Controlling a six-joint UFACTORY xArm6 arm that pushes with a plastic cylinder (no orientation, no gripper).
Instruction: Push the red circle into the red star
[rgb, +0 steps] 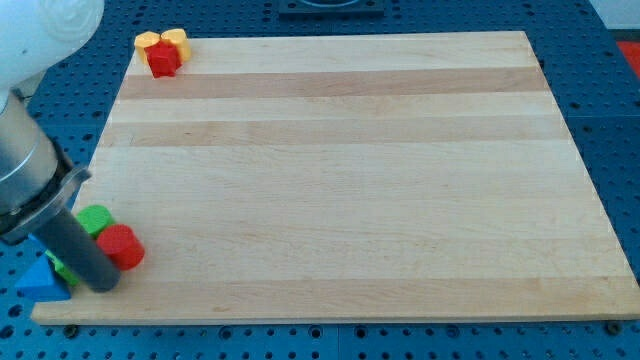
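The red circle lies near the board's bottom-left corner. My tip is just left of and below it, touching or almost touching its edge. The red star sits at the board's top-left corner, far up the view from the circle, pressed against two yellow blocks.
A green round block touches the red circle's upper left. A blue triangle lies at the board's bottom-left edge, left of the rod, with a sliver of another green block beside it. The wooden board rests on a blue pegboard table.
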